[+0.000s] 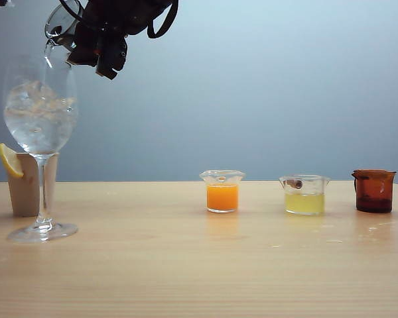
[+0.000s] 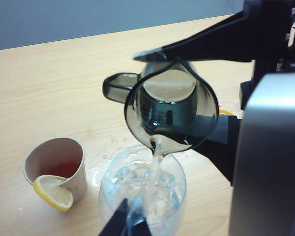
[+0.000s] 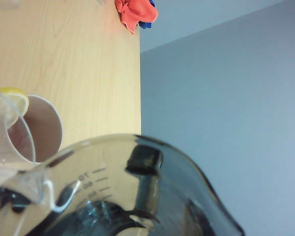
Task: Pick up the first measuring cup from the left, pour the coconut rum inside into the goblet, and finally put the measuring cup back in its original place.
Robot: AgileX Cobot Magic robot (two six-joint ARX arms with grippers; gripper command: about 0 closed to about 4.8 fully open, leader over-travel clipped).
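Right end effector (image 1: pixel 96 50) tips the first measuring cup (image 2: pixel 172 110) — coconut rum (image 2: pixel 157 162) streams into goblet (image 1: pixel 40 112).

Right gripper (image 1: pixel 105 56) w/ first measuring cup (image 1: pixel 60 30) blocks space above goblet (image 1: pixel 40 106); beige cup (image 1: pixel 28 185) crowds behind stem; open tabletop (image 1: pixel 132 252) between goblet and 3 cups at right.

Beige cup (image 1: pixel 26 187) w/ lemon wedge (image 1: pixel 10 160), orange-liquid cup (image 1: pixel 222 191), yellow-liquid cup (image 1: pixel 304 195), amber cup (image 1: pixel 373 191), red cloth (image 3: pixel 135 13)

Right claw (image 1: pixel 86 40) raised, tilted; left claw (image 2: pixel 128 221) also raised
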